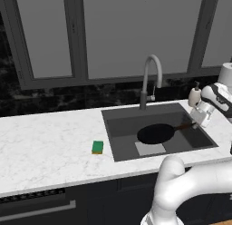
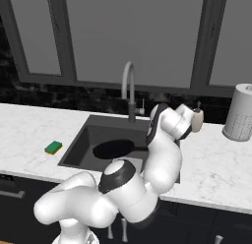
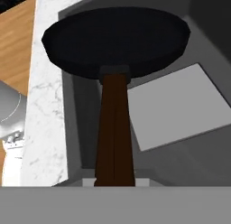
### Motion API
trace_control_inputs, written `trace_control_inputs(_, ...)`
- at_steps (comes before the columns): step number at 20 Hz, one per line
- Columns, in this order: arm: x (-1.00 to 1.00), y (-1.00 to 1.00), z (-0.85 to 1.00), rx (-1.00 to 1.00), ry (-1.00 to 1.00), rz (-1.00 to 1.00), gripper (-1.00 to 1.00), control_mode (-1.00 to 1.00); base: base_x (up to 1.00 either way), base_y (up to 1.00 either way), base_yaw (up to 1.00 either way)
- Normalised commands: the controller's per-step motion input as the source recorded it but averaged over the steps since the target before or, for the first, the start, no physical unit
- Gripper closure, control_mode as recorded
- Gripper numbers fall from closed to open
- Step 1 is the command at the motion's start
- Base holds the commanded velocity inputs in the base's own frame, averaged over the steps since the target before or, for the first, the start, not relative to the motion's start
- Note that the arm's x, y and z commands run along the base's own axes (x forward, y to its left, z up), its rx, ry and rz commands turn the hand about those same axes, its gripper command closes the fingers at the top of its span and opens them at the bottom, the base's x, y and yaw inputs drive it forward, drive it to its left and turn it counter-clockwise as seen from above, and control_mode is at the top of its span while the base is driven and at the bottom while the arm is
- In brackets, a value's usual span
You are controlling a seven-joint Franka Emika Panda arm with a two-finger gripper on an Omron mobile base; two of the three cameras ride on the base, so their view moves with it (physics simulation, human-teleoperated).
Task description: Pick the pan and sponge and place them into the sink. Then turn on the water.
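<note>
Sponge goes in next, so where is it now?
In the left base view the sponge lies on the counter, just left of the sink.

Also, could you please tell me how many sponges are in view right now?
1: a small rectangular green and yellow sponge lies on the white marble counter, left of the dark grey sink basin. Others may be hidden behind the arm.

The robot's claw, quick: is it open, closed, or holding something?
Gripper: closed on the handle of the pan, holding it over the sink.
</note>
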Motion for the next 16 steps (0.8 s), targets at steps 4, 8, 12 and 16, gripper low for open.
trace_control_inputs(4,0.07,0.55,-0.24,0.00,0.11,0.00,1.00,-1.00,0.00,0.00,0.00)
trace_control_inputs(8,0.13,0.42,-0.25,0.00,0.13,0.00,1.00,-1.00,0.00,0.00,0.00)
trace_control_inputs(12,0.20,0.27,-0.34,0.00,0.09,0.00,1.00,-1.00,0.00,0.00,0.00)
trace_control_inputs(16,0.22,0.01,-0.20,0.00,0.01,0.00,1.00,-1.00,0.00,0.00,0.00)
